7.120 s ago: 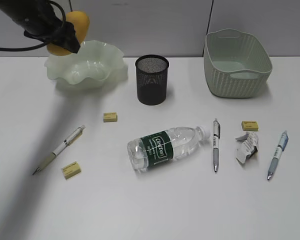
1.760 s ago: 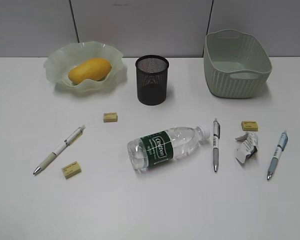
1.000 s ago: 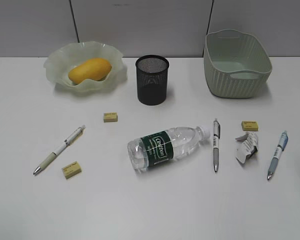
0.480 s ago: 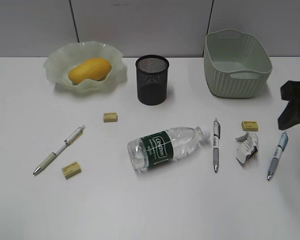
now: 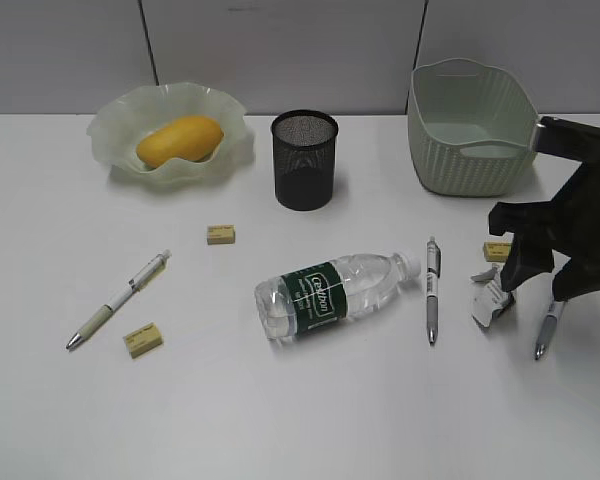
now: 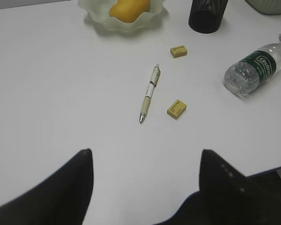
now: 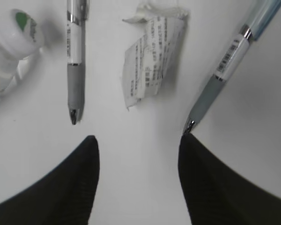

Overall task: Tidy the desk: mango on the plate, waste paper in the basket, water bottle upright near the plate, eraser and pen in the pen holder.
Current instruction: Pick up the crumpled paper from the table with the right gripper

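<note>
Black right gripper [image 5: 538, 268] newly entered at right of frame, jaws open, empty, over crumpled white grey-printed waste paper [image 7: 150, 56]; yellow-orange oval mango [image 5: 179, 139] already on wavy pale green plate [image 5: 115, 122], paper likely next; left gripper [image 6: 145, 187] open, empty

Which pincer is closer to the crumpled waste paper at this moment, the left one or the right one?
The right. The right pincer hangs open just above the waste paper, not touching it. The left pincer is open over bare desk at the far left, outside the exterior view.
</note>
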Robot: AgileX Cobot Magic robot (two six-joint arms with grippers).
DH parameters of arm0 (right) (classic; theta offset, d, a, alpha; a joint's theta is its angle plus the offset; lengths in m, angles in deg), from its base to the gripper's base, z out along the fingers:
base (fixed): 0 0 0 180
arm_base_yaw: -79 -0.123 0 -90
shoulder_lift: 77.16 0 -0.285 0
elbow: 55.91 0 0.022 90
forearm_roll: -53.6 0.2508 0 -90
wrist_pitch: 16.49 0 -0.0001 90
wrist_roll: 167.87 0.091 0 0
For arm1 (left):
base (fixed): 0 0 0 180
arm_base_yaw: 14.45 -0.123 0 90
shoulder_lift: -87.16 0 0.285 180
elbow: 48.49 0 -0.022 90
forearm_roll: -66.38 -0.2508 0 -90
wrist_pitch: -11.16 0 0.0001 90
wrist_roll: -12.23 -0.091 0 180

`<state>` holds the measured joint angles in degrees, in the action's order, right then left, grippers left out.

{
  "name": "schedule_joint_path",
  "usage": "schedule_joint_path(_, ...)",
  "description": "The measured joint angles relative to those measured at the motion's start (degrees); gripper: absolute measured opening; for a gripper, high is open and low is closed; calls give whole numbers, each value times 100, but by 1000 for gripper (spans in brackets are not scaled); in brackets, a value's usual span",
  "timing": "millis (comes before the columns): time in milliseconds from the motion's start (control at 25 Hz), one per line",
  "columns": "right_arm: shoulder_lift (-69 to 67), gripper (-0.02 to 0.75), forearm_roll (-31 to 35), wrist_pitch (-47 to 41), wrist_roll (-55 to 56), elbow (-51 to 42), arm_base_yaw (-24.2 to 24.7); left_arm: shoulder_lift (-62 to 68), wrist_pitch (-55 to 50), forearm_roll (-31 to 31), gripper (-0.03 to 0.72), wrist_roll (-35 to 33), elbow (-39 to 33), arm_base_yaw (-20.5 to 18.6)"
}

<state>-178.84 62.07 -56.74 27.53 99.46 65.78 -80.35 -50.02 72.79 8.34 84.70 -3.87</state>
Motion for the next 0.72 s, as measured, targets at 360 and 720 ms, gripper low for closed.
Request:
schedule_joint_path(360, -1013, 435, -279, 30, 244, 832, -6, -506, -3, -9, 524, 0, -5, 0)
schedule_joint_path(720, -1786, 398, -287, 17, 330, 1009, -6, -513, -3, -11, 523, 0, -11, 0)
